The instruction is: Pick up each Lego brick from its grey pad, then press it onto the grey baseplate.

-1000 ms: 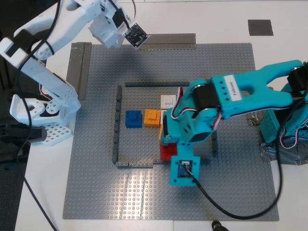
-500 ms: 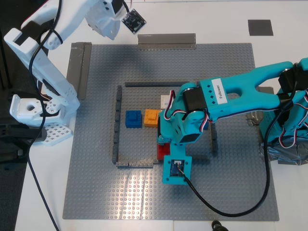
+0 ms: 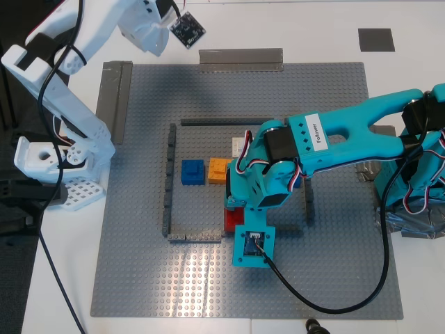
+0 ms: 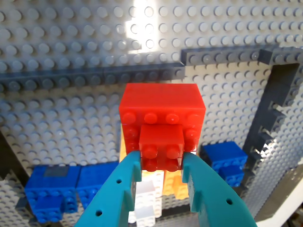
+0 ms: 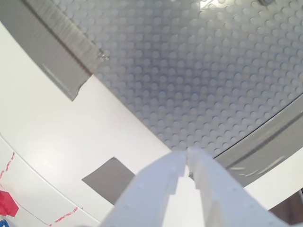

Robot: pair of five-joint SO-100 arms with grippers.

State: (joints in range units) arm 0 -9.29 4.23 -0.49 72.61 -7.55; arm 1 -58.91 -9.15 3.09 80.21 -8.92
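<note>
My first gripper (image 4: 161,165), teal, is shut on a small red Lego brick (image 4: 161,146). That brick lies over the studs of a larger red block (image 4: 161,104); I cannot tell if they touch. In the exterior view the gripper (image 3: 236,212) is low over the grey baseplate (image 3: 139,278), inside the dark strip outline, and red (image 3: 231,221) shows under it. The white brick (image 3: 240,145) sits on the plate behind the arm. My second gripper (image 5: 187,156), white, is shut and empty, raised past the plate's far corner (image 3: 146,31). One grey pad (image 3: 376,40) lies at the exterior view's top right.
A blue brick (image 3: 192,171) and an orange brick (image 3: 219,170) stand on the plate to the exterior view's left of my first gripper. Grey tape strips (image 3: 241,57) hold the plate's far edge. A dark-grey square (image 5: 111,177) lies on the white table below my second gripper.
My first gripper has moved toward the exterior view's left and slightly nearer with the red brick. My second arm has drawn back up and away from the plate.
</note>
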